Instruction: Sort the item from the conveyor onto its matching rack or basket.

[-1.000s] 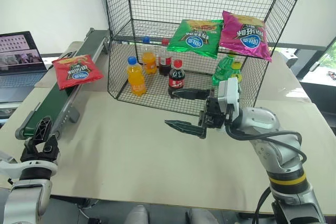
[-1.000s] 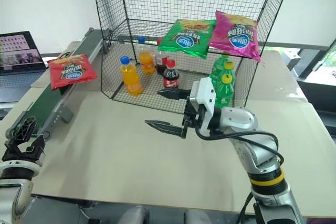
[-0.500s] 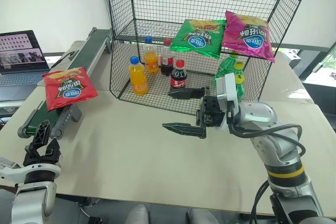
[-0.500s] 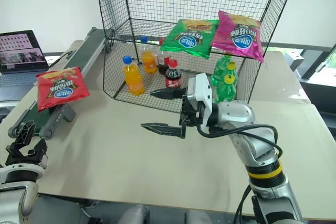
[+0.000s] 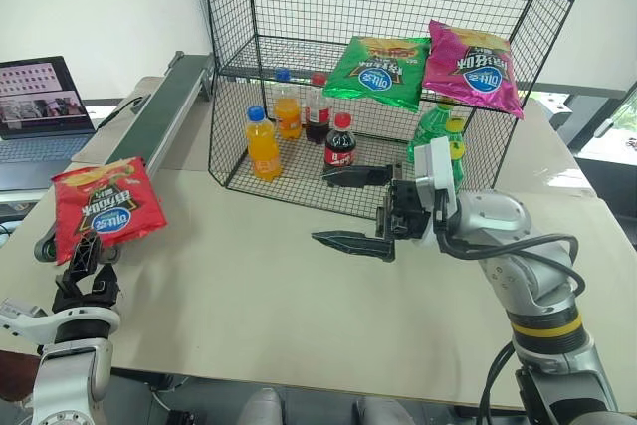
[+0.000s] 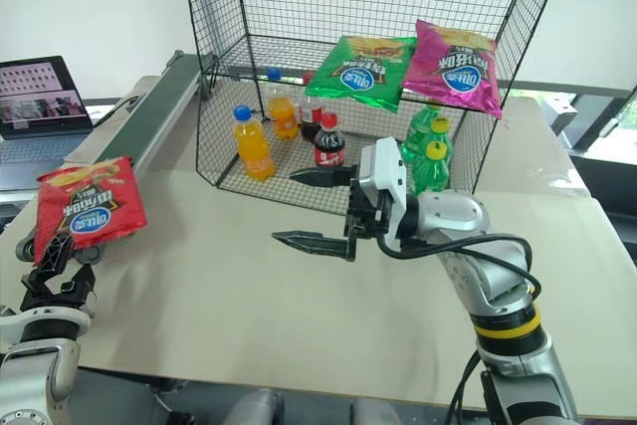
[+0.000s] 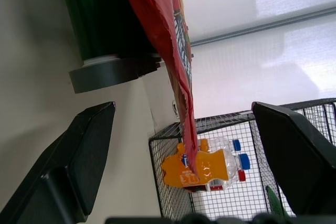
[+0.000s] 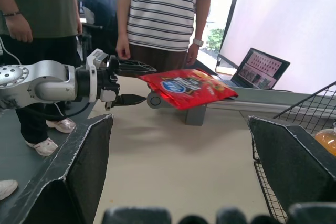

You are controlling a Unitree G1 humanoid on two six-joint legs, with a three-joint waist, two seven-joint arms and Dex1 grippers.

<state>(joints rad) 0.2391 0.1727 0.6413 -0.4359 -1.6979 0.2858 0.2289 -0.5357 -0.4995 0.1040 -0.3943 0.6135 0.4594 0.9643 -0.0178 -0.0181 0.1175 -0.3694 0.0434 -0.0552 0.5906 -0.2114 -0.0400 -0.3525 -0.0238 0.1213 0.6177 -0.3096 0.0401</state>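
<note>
The red chip bag (image 5: pixel 103 211) has ridden down the conveyor (image 5: pixel 159 116) over the last second and now hangs over its near end, tipping off the belt just above my left gripper (image 5: pixel 86 281). That gripper is spread wide and holds nothing, its fingers on either side of the bag's hanging edge in the wrist view. So I judge the catch is due now: close on the bag before it slides onto the surface (image 5: pixel 249 286). My right gripper (image 5: pixel 356 208) waits wide and empty before the wire rack (image 5: pixel 398 7), where the green bag (image 5: pixel 380 72) and magenta bag (image 5: pixel 473 65) lie.
</note>
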